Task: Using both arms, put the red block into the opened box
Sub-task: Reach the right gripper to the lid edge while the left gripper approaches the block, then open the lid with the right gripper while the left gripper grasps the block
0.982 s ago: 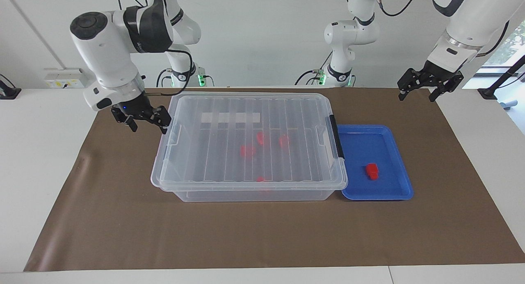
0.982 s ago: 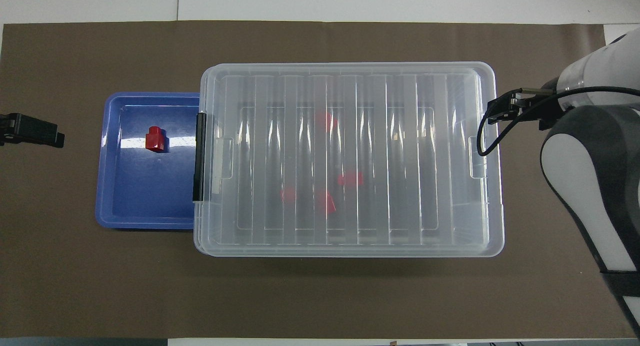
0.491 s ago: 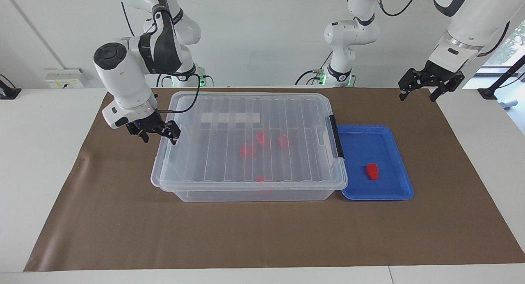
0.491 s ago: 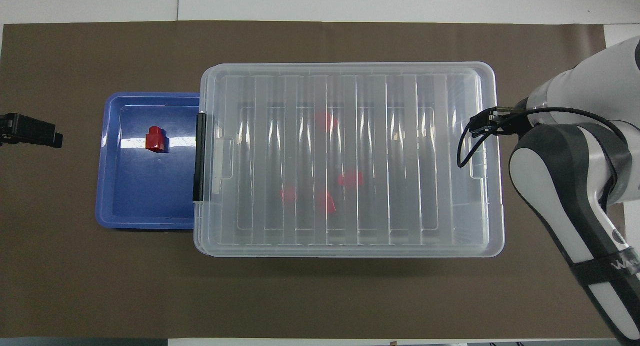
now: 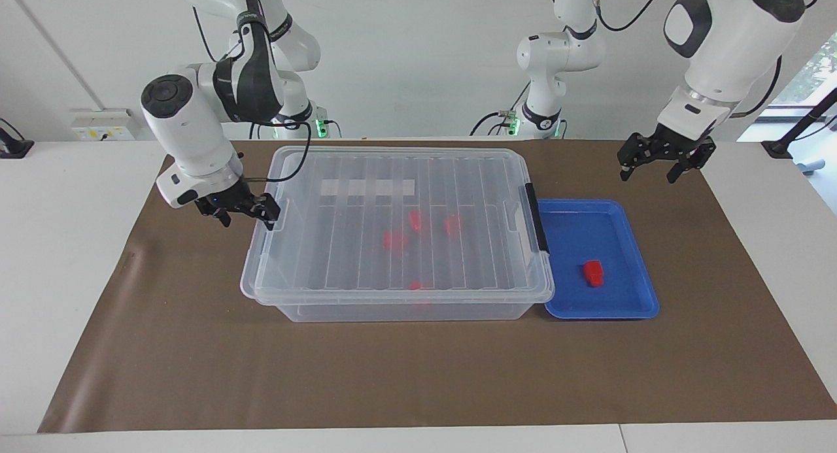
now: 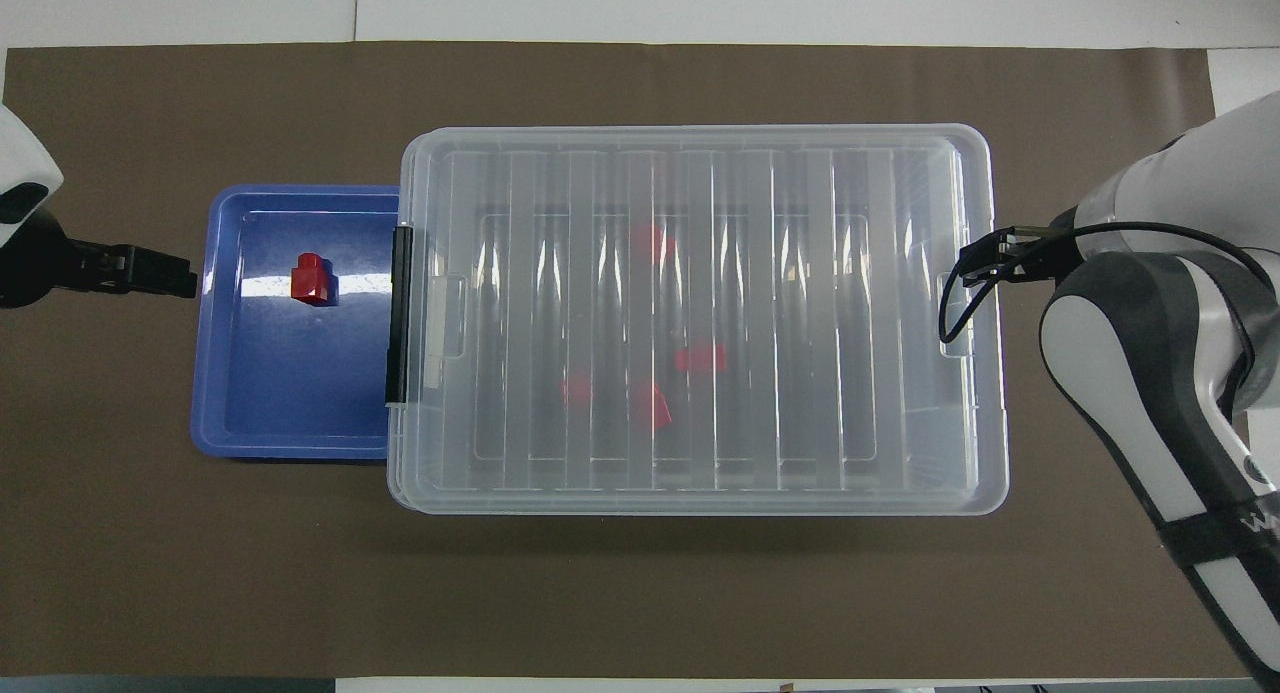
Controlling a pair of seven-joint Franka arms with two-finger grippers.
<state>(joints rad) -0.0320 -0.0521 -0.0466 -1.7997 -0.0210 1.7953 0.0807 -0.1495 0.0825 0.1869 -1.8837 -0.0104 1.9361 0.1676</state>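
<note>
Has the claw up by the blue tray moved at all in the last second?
Yes. The left gripper has dropped lower and come in toward the blue tray, hanging open over the brown mat.

Robotics lab: white arms (image 5: 196,123) bolted by a white table (image 5: 65,244), brown mat (image 5: 418,374), bare white walls.

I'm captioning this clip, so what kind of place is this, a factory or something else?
Probably a robotics lab rather than a factory: two white arms work a plain table covered with a brown paper mat, holding only a clear lidded box, a blue tray and some red blocks.
</note>
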